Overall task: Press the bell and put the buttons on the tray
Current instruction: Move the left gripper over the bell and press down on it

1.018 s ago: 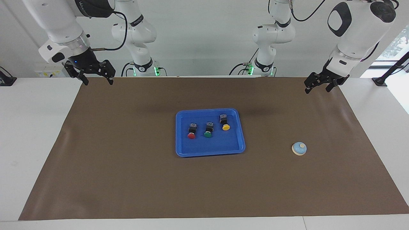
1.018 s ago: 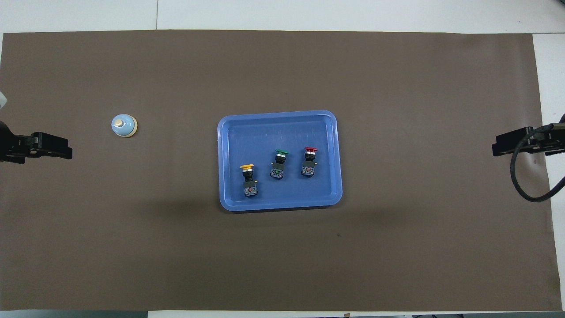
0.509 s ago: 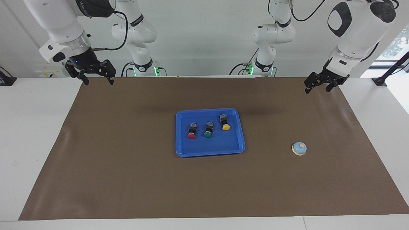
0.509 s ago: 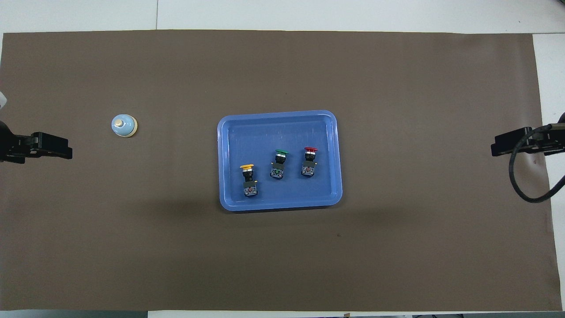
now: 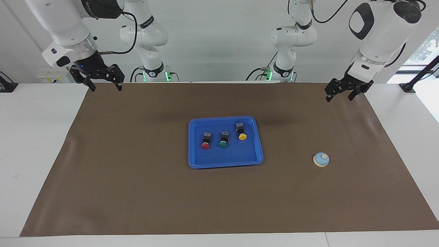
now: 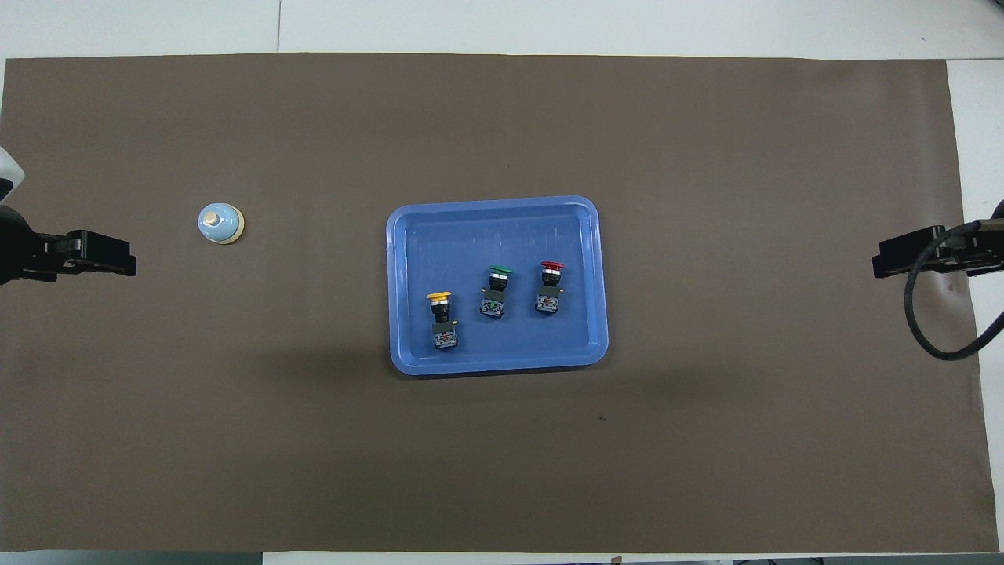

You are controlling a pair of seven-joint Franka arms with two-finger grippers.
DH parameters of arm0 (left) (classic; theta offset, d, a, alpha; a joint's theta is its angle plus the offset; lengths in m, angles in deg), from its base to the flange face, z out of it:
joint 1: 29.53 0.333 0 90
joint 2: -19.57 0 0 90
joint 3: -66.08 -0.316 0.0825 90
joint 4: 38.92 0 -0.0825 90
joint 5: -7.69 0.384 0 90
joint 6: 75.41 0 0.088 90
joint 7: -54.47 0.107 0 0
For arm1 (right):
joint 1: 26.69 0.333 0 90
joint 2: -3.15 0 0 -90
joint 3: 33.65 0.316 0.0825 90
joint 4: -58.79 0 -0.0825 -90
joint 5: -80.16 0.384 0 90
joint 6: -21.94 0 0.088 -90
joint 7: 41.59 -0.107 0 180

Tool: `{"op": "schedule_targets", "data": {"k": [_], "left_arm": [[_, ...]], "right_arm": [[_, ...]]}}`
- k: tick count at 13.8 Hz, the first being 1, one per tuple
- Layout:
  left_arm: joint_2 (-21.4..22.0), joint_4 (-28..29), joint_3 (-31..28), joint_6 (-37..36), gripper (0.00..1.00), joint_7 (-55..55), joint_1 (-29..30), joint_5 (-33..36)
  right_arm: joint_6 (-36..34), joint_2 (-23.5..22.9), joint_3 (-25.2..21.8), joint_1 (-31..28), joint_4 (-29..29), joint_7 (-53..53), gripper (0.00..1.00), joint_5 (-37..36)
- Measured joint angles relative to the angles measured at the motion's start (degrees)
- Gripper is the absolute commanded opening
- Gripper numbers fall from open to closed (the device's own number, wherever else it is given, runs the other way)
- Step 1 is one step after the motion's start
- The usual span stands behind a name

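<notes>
Brown-papered bench [image 5: 137, 192], upper frame corners: right pincer [image 5: 105, 86] waits spread wide, left pincer [image 5: 339, 96], also wide, has crept slightly inward; mid-frame, the tray [image 5: 224, 160] holds all three buttons [image 5: 223, 144]; lower, toward the left arm's end, the bell [image 5: 321, 159], probably next.

The left claw [image 5: 339, 94] now sits a little farther in over the brown surface [image 5: 137, 192] toward the right arm's end; in the overhead view its tip [image 6: 110, 264] reaches farther inward.
</notes>
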Motion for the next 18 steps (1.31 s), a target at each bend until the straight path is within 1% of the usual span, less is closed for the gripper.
{"op": "schedule_targets", "data": {"k": [2,4,6,8,10,11,13,18], "left_arm": [[-0.9,1.0,0.1,3.2,0.00,0.0,-0.2,0.0],[-3.9,2.0,0.1,8.1,0.00,0.0,-0.4,0.0],[-9.9,2.5,0.1,15.3,0.00,0.0,-0.8,0.0],[-17.1,2.7,0.1,23.0,0.00,0.0,-0.9,0.0],[-21.6,2.6,0.0,27.9,0.00,0.0,-0.7,0.0],[-22.7,2.4,-0.2,28.7,0.00,0.0,-0.7,0.0],[-23.6,1.7,-0.4,29.0,0.00,0.0,-0.7,0.0],[-23.6,1.1,-0.6,29.1,0.00,0.0,-0.7,0.0]], "right_arm": [[0.0,0.0,0.0,0.0,0.0,0.0,1.00,0.0],[0.0,0.0,0.0,0.0,0.0,0.0,1.00,0.0],[0.0,0.0,0.0,0.0,0.0,0.0,1.00,0.0],[0.0,0.0,0.0,0.0,0.0,0.0,1.00,0.0],[0.0,0.0,0.0,0.0,0.0,0.0,1.00,0.0],[0.0,0.0,0.0,0.0,0.0,0.0,1.00,0.0],[0.0,0.0,0.0,0.0,0.0,0.0,1.00,0.0],[0.0,0.0,0.0,0.0,0.0,0.0,1.00,0.0]]}}
